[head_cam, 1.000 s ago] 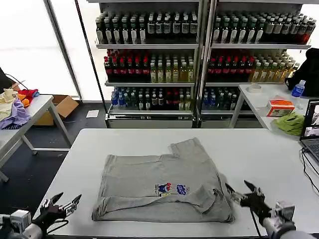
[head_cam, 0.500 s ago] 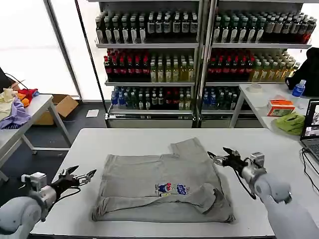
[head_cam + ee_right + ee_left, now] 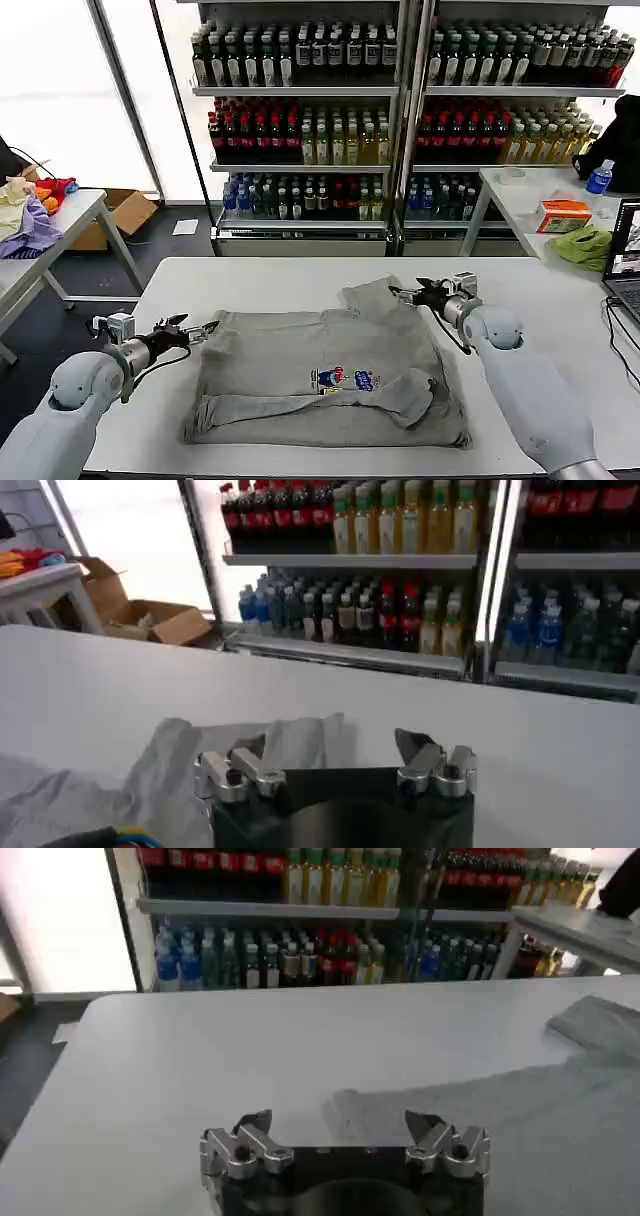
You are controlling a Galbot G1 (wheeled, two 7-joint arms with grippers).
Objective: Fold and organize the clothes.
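A light grey short-sleeved shirt (image 3: pixel 320 365) with a small multicoloured chest print lies partly folded on the white table (image 3: pixel 250 280), one sleeve doubled over its near right part. My left gripper (image 3: pixel 196 329) hovers open at the shirt's far left corner, nothing between its fingers. In the left wrist view that gripper (image 3: pixel 338 1126) faces the grey cloth (image 3: pixel 500 1103) just ahead. At the shirt's far right sleeve (image 3: pixel 372 293) my right gripper (image 3: pixel 408 294) stands open and empty. The right wrist view has its gripper (image 3: pixel 330 748) above the edge of the sleeve (image 3: pixel 175 765).
Bottle shelves (image 3: pixel 400 120) stand behind the table. A side table (image 3: pixel 60 215) on the left carries purple, red and yellow garments. On the right, another table holds a lime-green cloth (image 3: pixel 585 245), an orange box (image 3: pixel 563 215) and a laptop (image 3: pixel 626 262). A black cable (image 3: pixel 618 335) lies near the table's right edge.
Both arms have swung from the table's front edge towards the far side. The left gripper now sits at the shirt's far left corner, the right at its far right sleeve.
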